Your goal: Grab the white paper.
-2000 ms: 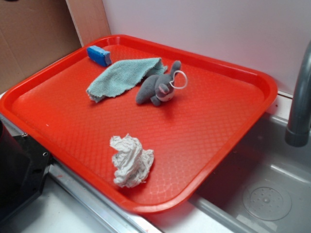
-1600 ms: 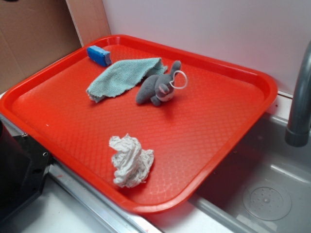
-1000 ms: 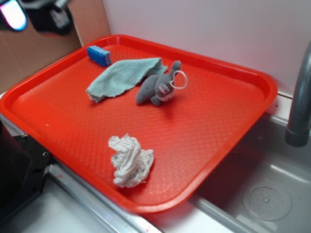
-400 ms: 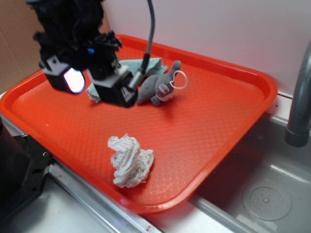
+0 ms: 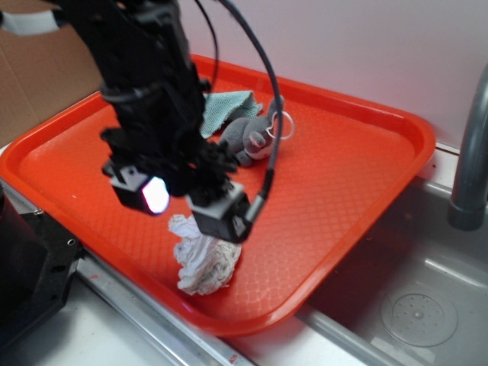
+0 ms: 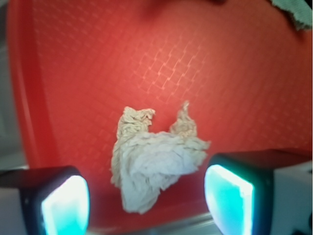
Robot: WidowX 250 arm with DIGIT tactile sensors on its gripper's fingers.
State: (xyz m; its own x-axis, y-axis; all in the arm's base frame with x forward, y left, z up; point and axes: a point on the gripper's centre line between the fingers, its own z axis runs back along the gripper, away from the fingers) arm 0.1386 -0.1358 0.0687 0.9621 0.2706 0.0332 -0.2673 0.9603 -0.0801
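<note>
In the exterior view we see our gripper hanging low over the near part of the red tray, left of the frame's centre, with the black arm rising from it toward the upper left. Its two fingers are spread wide, released and holding nothing. The white paper lies on the tray floor just below and slightly right of the gripper, close to the tray's near rim; its upper part is hidden behind the right finger.

In the wrist view the white paper sits in the lower middle of the frame, between the two fingers that glow teal at the lower left and lower right. Its right edge comes close to the right finger, though we cannot tell whether they touch; a clear strip of red tray shows between the paper and the left finger.

Further back in the exterior view, a grey plush toy lies beside a light teal cloth, well apart from the paper. A grey faucet stands at the right edge over a sink.
</note>
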